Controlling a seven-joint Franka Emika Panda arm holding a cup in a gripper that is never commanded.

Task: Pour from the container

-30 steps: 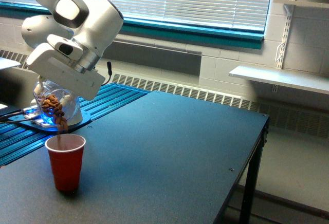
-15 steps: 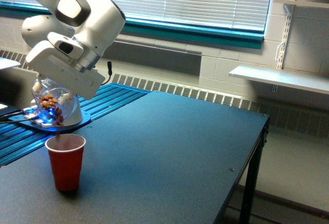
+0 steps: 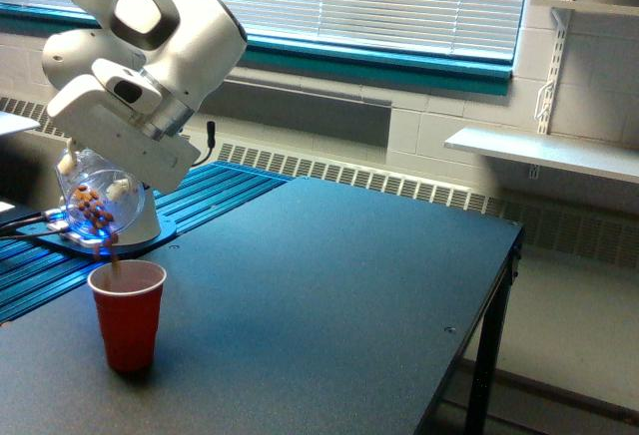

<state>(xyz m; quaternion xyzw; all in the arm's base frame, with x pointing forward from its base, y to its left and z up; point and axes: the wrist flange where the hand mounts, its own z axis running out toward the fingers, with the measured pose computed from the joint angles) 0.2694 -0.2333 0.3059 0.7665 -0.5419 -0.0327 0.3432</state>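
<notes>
The container [image 3: 98, 201], a clear rounded jar with brown nut-like pieces inside, hangs tilted mouth-down at the exterior view's left, just above the red plastic cup [image 3: 127, 313]. A thin stream of brown pieces falls from its mouth toward the cup's rim. My gripper [image 3: 95, 188] is shut on the container; the white hand above covers most of the fingers. The cup stands upright on the dark table [image 3: 329, 295] near its left front part.
A white base on a blue lit plate [image 3: 140, 235] sits behind the jar on blue slats. A wall shelf [image 3: 539, 151] is at the exterior view's right. The table's right edge drops off near a black leg [image 3: 484, 375].
The jar has shifted a little left and up and tilted further. Fewer pieces show inside it. The pour was going half a second ago and a thin stream still falls now.
</notes>
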